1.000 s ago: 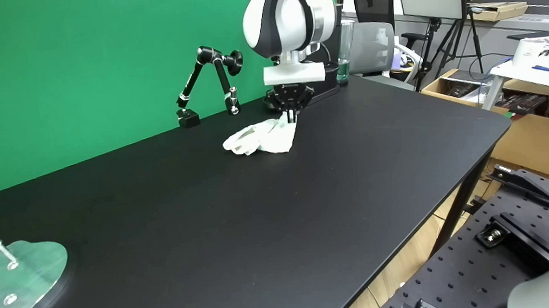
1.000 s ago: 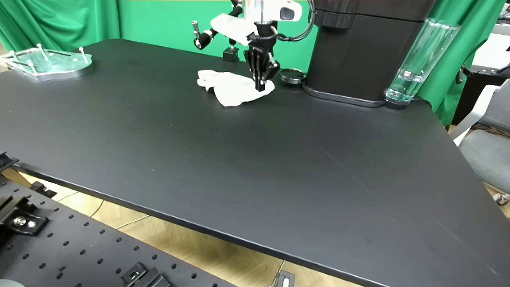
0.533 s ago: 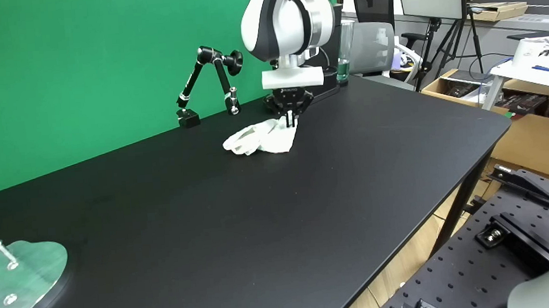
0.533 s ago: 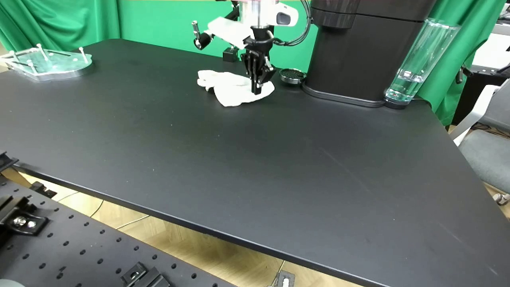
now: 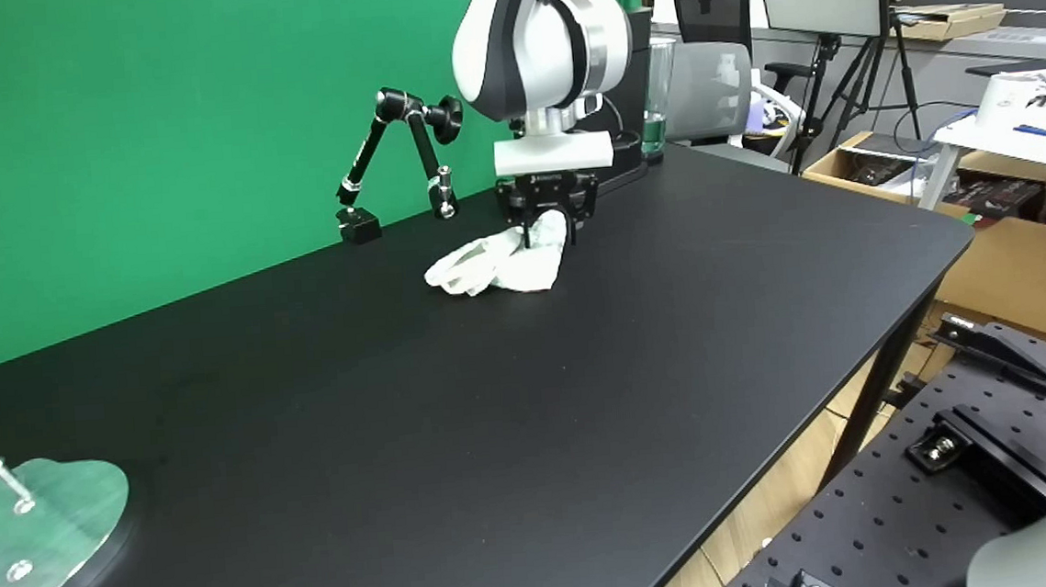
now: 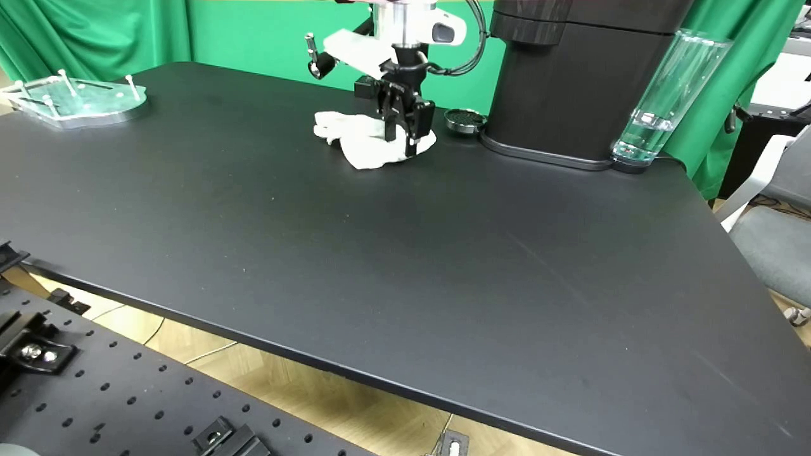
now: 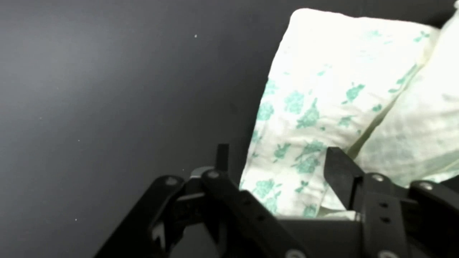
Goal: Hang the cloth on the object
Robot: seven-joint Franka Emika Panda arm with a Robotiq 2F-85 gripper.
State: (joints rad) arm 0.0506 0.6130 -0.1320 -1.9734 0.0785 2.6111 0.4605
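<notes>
In an exterior view, a clear greenish plate (image 6: 95,104) lies at the far left of the black table (image 6: 380,253). There, toward the far right, a tall black machine (image 6: 583,88) stands between a round dish (image 6: 464,129) and a clear cylinder (image 6: 671,95).

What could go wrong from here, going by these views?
The open gripper straddles an edge of the cloth, one finger beyond it over the table; closing may gather only a loose pinch that slips. The cloth looks folded, so the grip might catch one layer only. The black stand has thin, sloping arms, so a hung cloth might slide off.
</notes>
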